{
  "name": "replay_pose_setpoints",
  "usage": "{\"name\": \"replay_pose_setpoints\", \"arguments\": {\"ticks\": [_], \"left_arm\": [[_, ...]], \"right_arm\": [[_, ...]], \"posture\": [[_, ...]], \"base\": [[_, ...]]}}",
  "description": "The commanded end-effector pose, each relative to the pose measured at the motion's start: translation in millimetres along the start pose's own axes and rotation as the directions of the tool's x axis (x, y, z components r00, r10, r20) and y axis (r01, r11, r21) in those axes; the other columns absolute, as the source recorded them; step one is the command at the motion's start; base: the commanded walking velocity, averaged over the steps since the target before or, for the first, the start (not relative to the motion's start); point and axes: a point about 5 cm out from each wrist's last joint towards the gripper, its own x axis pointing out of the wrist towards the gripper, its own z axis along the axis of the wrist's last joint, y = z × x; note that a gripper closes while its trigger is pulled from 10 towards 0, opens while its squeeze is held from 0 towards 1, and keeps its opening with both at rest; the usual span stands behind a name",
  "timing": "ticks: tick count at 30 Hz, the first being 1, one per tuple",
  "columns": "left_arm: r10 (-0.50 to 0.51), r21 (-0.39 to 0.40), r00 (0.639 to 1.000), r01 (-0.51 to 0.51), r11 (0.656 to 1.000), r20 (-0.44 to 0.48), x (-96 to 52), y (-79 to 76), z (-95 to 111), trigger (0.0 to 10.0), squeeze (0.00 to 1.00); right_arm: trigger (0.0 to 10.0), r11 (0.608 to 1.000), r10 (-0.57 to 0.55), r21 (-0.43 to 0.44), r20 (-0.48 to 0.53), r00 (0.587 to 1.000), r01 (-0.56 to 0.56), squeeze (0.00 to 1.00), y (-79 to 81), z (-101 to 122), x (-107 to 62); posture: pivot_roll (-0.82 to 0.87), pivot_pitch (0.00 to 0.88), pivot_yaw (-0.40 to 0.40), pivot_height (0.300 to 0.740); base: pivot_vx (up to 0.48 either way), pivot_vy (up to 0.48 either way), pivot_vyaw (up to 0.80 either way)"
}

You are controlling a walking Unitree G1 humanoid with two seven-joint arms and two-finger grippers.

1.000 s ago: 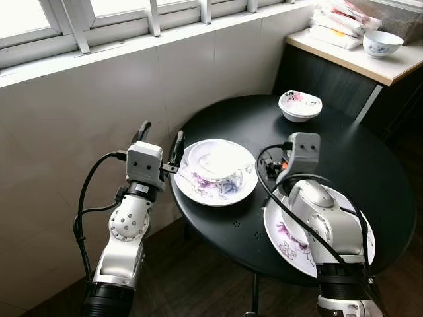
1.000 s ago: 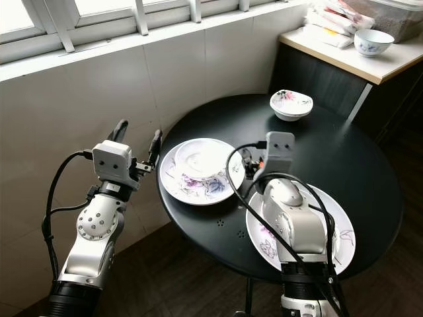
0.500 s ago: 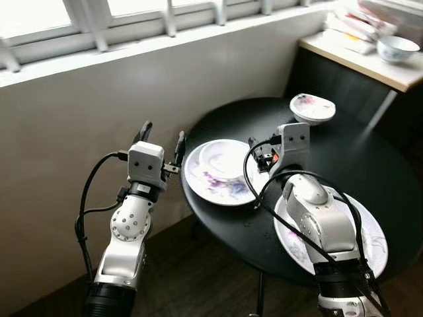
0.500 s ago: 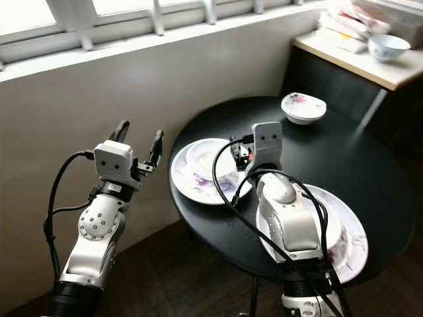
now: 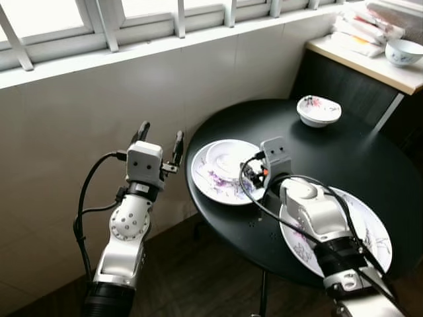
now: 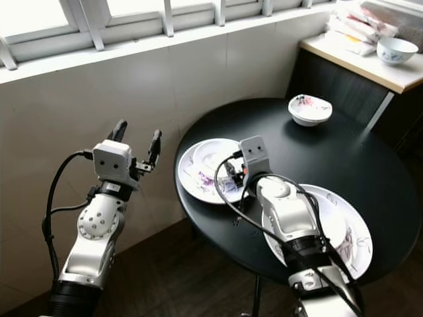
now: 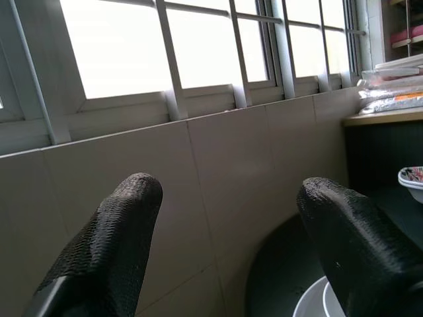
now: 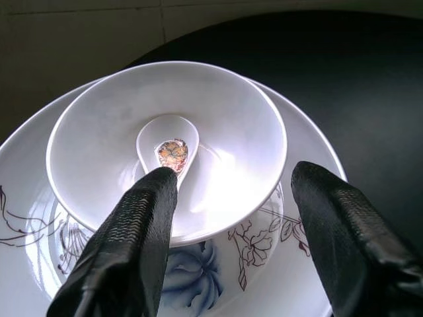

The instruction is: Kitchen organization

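**Right gripper poised over bowl on flowered plate**

Your right gripper [image 8: 228, 218] hung with its fingers spread wide, one on each side of the bowl's [image 8: 165, 142] near rim, gripping nothing. The wrist view gave you what the head views could not: a white spoon [image 8: 166, 148] with a painted centre lay inside the bowl, which sat on a plate [image 5: 221, 179] at the round black table's [image 5: 344, 152] left edge. From the head, you saw the right arm stretched over a second plate [image 5: 370, 228] nearer the robot, and a small dish [image 5: 318, 109] at the table's far side. Your left gripper [image 5: 159, 135] was raised off the table's left, fingers apart and empty, facing the tiled wall [image 7: 218, 172] and window [image 7: 132, 46]. A counter [image 6: 360, 63] carried another bowl, blue-patterned [image 6: 396, 49].
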Motion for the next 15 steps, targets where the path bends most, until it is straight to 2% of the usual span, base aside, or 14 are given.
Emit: {"name": "replay_pose_setpoints", "arguments": {"ticks": [1,8,15], "left_arm": [[-0.002,0.004,1.0,0.002,1.0,-0.011,1.8,-0.3,-1.0,10.0,0.0],[-0.003,0.007,1.0,0.003,1.0,-0.013,1.5,-0.4,-1.1,10.0,0.0],[-0.005,0.007,1.0,0.005,1.0,-0.017,1.4,-0.9,-1.3,10.0,0.0]], "right_arm": [[10.0,1.0,0.026,0.013,0.011,1.0,-0.026,0.0,-1.2,3.2,1.8],[10.0,0.995,0.09,0.039,0.047,0.995,-0.092,0.0,6.9,5.5,5.9],[10.0,0.994,0.106,0.036,0.023,0.994,-0.106,0.0,7.7,-1.6,8.0]], "posture": [[-0.01,0.0,-0.034,0.74],[-0.01,0.0,-0.033,0.74],[-0.01,0.0,-0.032,0.74]], "base": [[0.0,0.0,0.0],[0.0,0.0,0.0],[0.0,0.0,0.0]]}}
